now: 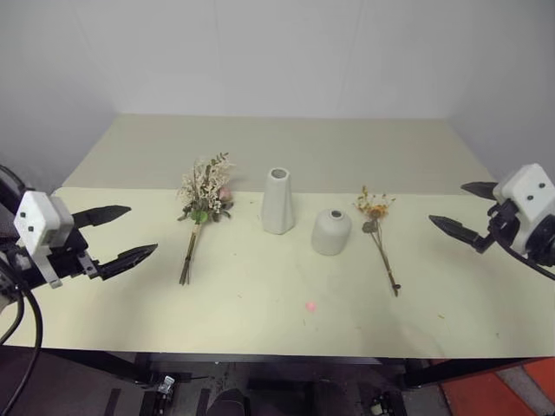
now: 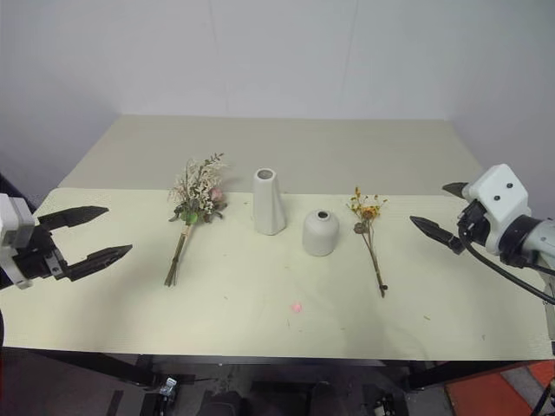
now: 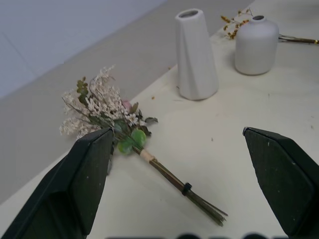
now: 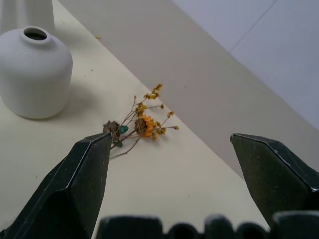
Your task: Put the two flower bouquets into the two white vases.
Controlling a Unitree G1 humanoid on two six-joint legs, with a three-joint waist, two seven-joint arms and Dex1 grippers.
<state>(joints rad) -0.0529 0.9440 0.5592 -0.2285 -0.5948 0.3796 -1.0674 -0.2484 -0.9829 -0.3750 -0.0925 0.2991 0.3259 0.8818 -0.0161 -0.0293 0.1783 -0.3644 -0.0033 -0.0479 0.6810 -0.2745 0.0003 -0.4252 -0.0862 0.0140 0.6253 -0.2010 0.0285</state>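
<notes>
so far we have done nothing: both bouquets lie flat on the matte cream surface (image 1: 260, 321), both vases empty. inward of our released left hand (image 1: 121, 234) lies the full cream-white bunch (image 1: 205, 201), then the tall tapered vase (image 1: 277, 201). inward of our released right hand (image 1: 458, 208) lies the wiry orange sprig (image 1: 375, 227), then the squat round vase (image 1: 331, 231).

L gripper (image 1: 121, 232): white housing, blk pointed fingers, blk cable | R gripper (image 1: 464, 211): same
</notes>
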